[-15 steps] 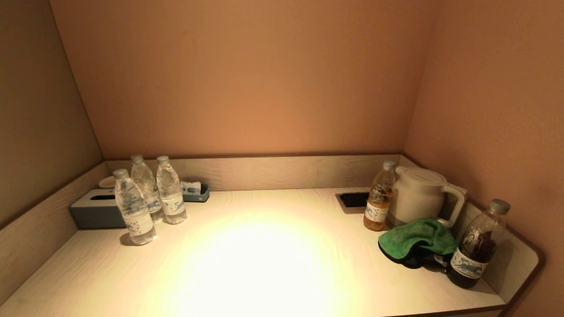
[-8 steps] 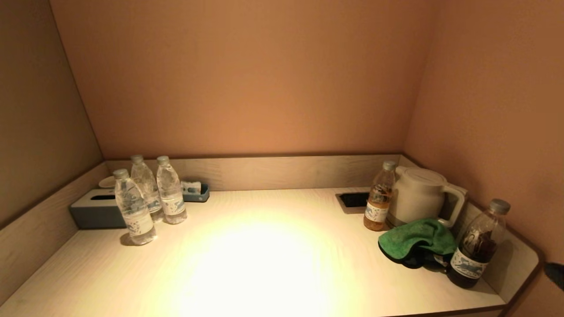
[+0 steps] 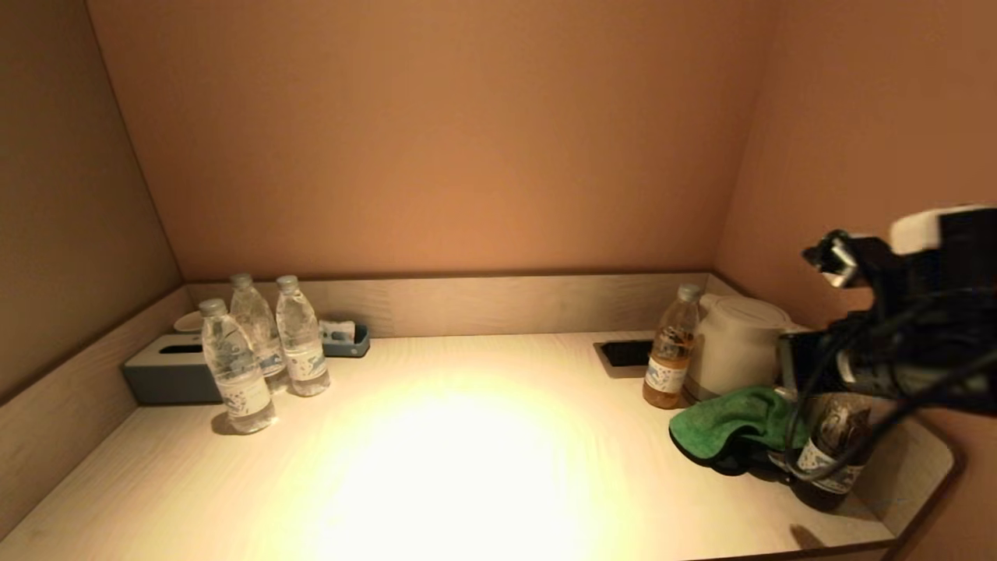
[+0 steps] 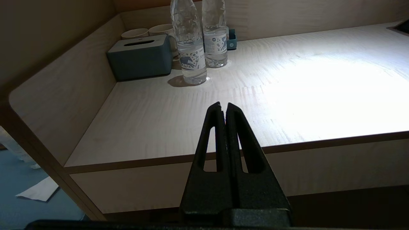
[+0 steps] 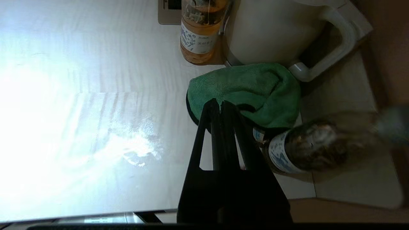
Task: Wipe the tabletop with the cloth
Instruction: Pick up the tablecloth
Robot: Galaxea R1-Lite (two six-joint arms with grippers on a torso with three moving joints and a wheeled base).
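right arm (image 3: pixel 896 343) hides, perhaps half, dark bottle (image 3: pixel 837 436).

The right arm (image 3: pixel 911 327) enters the head view from the right side and reaches inward at a height above the surface — it is dark, with a white part on its upper end and several black cables looping below the wrist. The right gripper (image 5: pixel 218 103) shows clearly in its own wrist view: the two black fingers (image 5: pixel 209 127) press together along their length, with no gap at the tips, and nothing is between them. The left gripper (image 4: pixel 223 106) is low and in front of the front edge — its fingers (image 4: pixel 212 134) are also pressed together, holding nothing. The left arm does not appear in the head view.
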